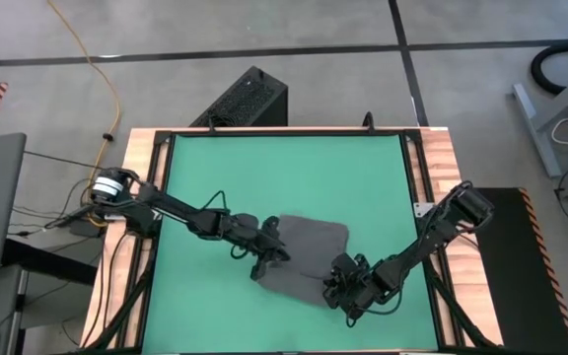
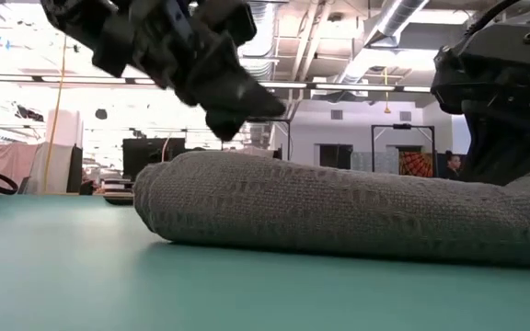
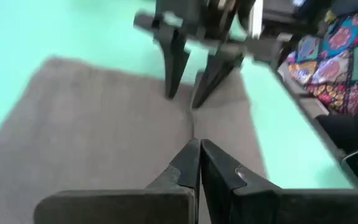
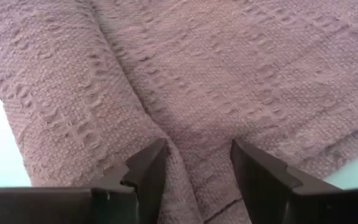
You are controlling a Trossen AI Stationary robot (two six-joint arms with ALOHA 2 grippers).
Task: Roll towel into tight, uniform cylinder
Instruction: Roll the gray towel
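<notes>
Below, the towel (image 4: 229, 81) lay under the right claw (image 4: 197, 168), spread wide with a fold between its fingers; the left claw (image 3: 197, 163), pinched empty, hovered just above the cloth.

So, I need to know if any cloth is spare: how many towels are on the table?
1. The towel lies partly rolled on the green mat, between the two arms near the table's middle. None seems hidden.

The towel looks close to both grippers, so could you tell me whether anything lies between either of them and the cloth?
Nothing visible does. The right gripper is open directly over the towel, its fingers straddling a raised fold. The left gripper is shut, poised just above the cloth.
</notes>
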